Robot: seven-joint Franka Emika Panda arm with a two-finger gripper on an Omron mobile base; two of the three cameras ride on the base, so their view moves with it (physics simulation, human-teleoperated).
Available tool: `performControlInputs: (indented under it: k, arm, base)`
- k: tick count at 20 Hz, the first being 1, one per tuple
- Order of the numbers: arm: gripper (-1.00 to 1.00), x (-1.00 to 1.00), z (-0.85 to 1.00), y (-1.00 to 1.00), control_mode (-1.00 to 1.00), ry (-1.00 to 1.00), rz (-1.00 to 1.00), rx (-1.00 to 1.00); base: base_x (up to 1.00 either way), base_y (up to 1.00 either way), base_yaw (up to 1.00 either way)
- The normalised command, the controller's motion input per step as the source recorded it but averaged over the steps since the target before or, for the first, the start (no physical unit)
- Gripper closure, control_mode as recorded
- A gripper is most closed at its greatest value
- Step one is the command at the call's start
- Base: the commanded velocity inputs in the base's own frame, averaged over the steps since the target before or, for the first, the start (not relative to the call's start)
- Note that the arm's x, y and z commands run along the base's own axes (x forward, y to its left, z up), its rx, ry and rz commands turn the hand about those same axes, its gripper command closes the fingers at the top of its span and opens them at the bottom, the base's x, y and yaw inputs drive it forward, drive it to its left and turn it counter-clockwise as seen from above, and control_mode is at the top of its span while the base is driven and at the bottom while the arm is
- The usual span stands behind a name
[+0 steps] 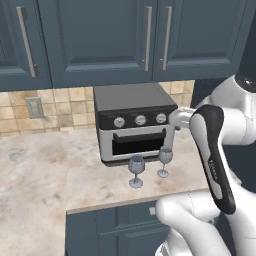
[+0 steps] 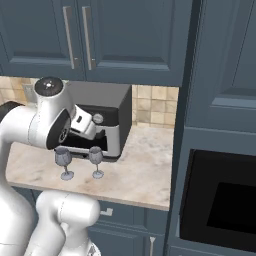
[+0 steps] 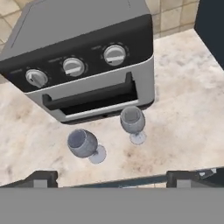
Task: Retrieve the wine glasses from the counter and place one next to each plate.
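Jaws spread wide, holding nothing, above the tabletop's (image 1: 45, 165) near edge. Two wine glasses (image 3: 132, 122) stand upright, side by side, just before the toaster oven (image 3: 83, 57).

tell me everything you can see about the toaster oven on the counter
The toaster oven is a boxy countertop appliance with a dark grey top and sides and a silver-grey front that looks like metal. A black control strip carries three round silver knobs in a row. Below it sits a dark door with a bar handle, apparently shut. It stands upright on the marble-look counter, near the tiled wall and under the blue cabinets. Two wine glasses stand just in front, seemingly apart from it.
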Motion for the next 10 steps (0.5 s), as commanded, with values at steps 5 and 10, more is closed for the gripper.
performControlInputs:
  k: [5,10]
  arm:
    - [-1.00,-0.05,0.18,0.00,-1.00,0.11,-0.16,0.30]
    - [-1.00,0.00,0.08,0.00,-1.00,0.17,-0.22,0.38]
  base:
    - [0.00,0.00,0.00]
    - [0.00,0.00,0.00]
